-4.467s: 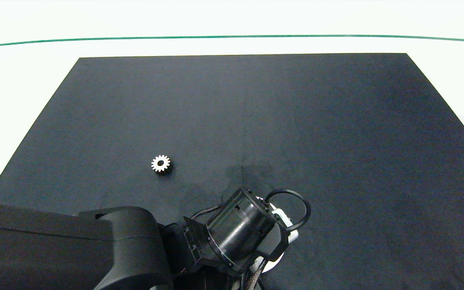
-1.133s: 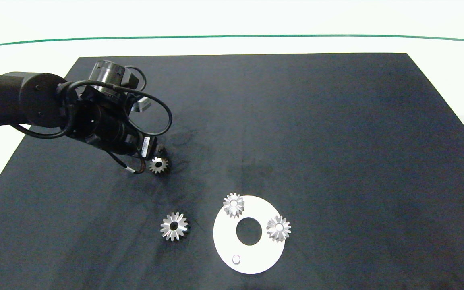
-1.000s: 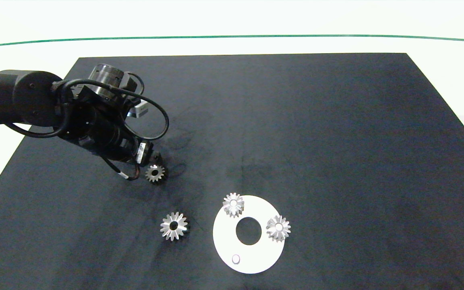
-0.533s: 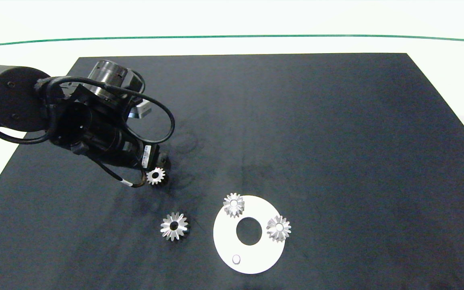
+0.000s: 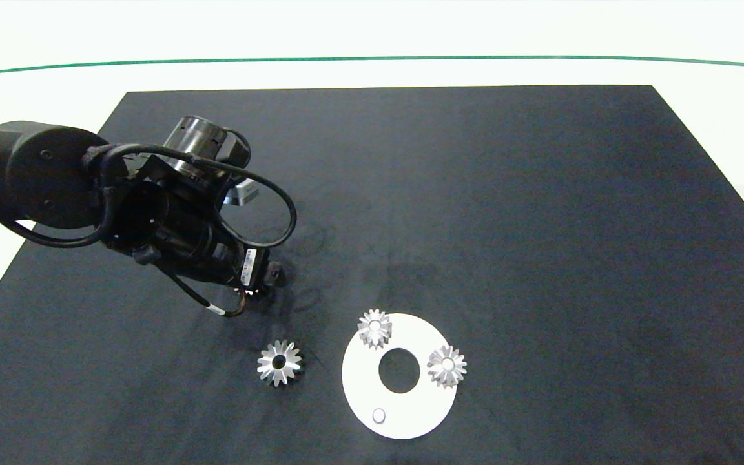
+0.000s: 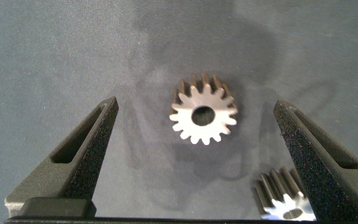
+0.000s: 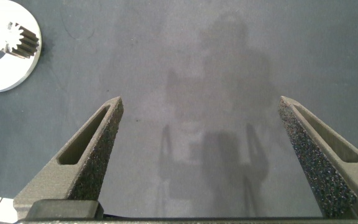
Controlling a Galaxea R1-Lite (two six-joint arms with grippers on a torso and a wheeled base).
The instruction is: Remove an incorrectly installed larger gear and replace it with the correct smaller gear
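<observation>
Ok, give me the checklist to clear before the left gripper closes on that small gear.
1. Left gripper open: ok, fingers spread wide.
2. Smaller gear between the fingers: ok, roughly centred, touching neither.
3. Smaller gear lying flat, bright face up, on the black mat: ok.
4. Fingers low enough to catch the gear's sides: cannot tell.
5. Larger gear off the white plate: ok, it lies on the mat beside it.
6. Peg on the plate bare: ok.
7. Right gripper out of the way: ok, open over bare mat.
</observation>
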